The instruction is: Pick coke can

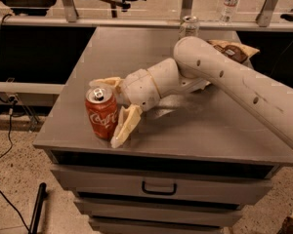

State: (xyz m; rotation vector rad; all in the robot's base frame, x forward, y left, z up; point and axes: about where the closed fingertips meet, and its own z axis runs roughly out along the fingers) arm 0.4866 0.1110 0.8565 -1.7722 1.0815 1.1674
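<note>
The coke can, red with white script and a silver top, stands upright near the front left corner of the grey cabinet top. My gripper reaches in from the right at the end of the white arm. It is open, with one beige finger in front of the can on its right side and the other behind it. The can sits between the two fingers.
A pale green-and-silver can stands at the back edge of the cabinet. A brown snack bag lies at the back right, partly behind the arm. A water bottle stands beyond the rail. Drawers are below the front edge.
</note>
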